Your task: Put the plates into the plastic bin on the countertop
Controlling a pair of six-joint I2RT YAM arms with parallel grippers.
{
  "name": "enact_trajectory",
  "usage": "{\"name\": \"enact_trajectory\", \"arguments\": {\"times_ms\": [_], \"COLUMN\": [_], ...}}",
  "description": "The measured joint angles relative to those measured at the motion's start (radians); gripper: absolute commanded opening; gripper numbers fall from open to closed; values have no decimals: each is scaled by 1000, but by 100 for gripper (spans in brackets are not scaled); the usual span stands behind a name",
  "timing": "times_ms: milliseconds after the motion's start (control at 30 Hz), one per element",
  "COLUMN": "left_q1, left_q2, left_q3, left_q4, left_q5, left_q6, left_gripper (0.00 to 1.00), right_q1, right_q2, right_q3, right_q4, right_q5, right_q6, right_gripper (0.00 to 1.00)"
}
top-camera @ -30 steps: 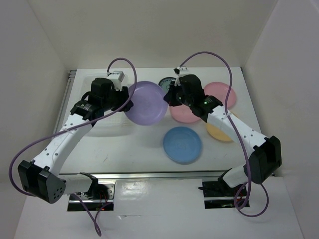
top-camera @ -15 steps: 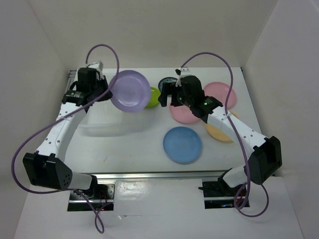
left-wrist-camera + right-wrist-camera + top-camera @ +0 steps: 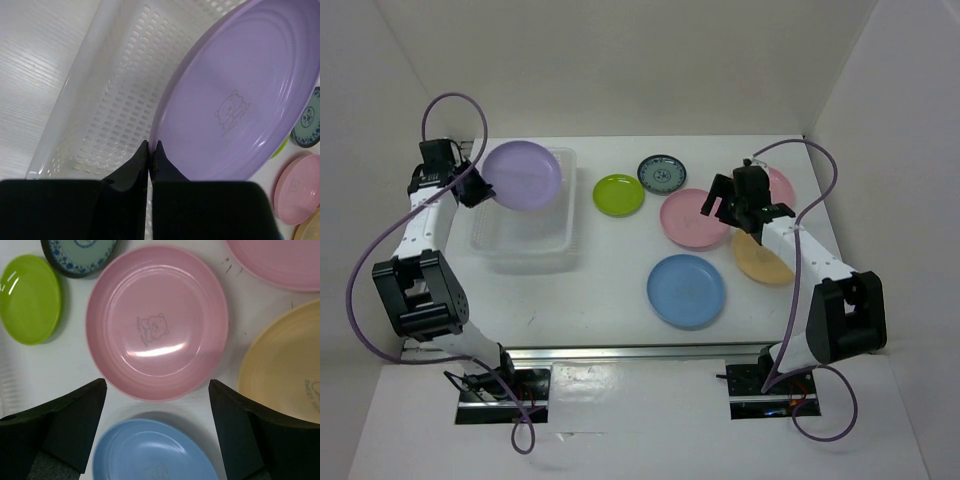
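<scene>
Six plates lay on the surface outside the plastic bin: lime green plate, teal patterned plate, two pink plates, the nearer and the farther, orange-yellow plate and blue plate. The step in hand was judged to be depositing the lavender plate. The left end effector had its fingers pressed together on that plate's left rim and held it over the bin's far half; whether the plate touched the lattice wall could not be determined. Being round, the plate had no true long axis; the diameter from the pinched rim ran rightward across the bin, hollow face up and, by appearance, somewhat tilted. The next move would call for lowering it level inside the walls before letting go, since the bin looked only slightly wider than the plate. The right end effector was spread wide, held nothing and hung directly above the nearer pink plate, evidently positioned for the following pick.
</scene>
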Motion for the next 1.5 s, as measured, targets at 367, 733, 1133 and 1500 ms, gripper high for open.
{"name": "enact_trajectory", "arguments": {"times_ms": [367, 733, 1133, 1500], "left_q1": [0, -55, -84, -262], "left_q2": [191, 268, 282, 62], "left_q3": [-13, 42, 126, 195], "left_q4": [23, -61, -143, -150], "left_q5": [15, -109, -194, -100], "left_q6": [-54, -53, -41, 74], "left_gripper": [0, 14, 98, 92], "right_q1": [-46, -71, -71, -72], "right_q2": [44, 127, 259, 332], "right_q3": [-51, -113, -94, 20], "right_q4": [19, 55, 86, 85], "right_q5": [-34, -79, -98, -56], "right_q6": [35, 50, 49, 87], "right_gripper": [86, 81, 63, 0]}}
